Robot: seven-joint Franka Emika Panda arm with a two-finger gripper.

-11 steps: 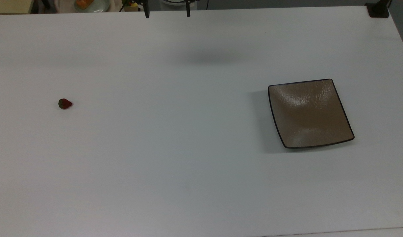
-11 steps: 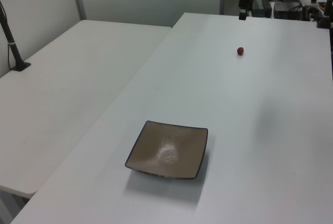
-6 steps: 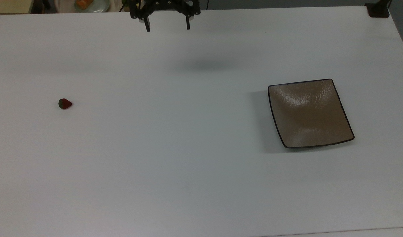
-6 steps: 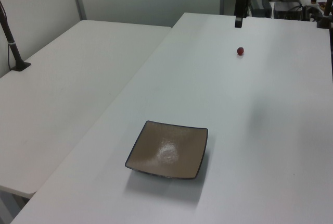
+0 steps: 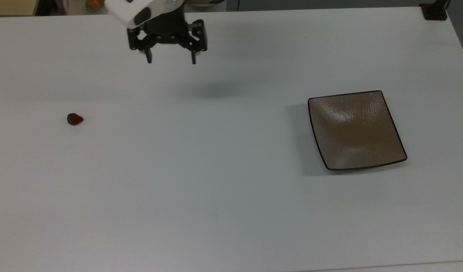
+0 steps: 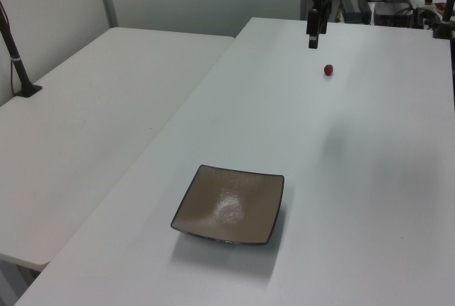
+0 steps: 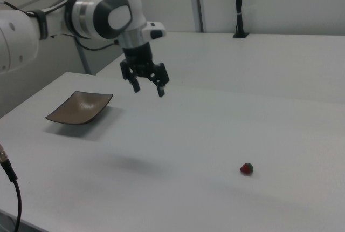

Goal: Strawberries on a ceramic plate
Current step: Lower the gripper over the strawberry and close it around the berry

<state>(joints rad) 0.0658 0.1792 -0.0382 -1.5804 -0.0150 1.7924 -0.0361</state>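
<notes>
The black two-finger gripper hangs above the white desk with fingers spread, holding nothing. The tiny dark red strawberry lies near the top view's left edge; the square brown ceramic plate sits well apart, toward the top view's right edge.

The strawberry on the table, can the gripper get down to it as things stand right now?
Probably yes. The strawberry lies alone on the white table, nothing beside it. The gripper hangs open in the air, off to the top view's right of it. The plate sits far away.
</notes>
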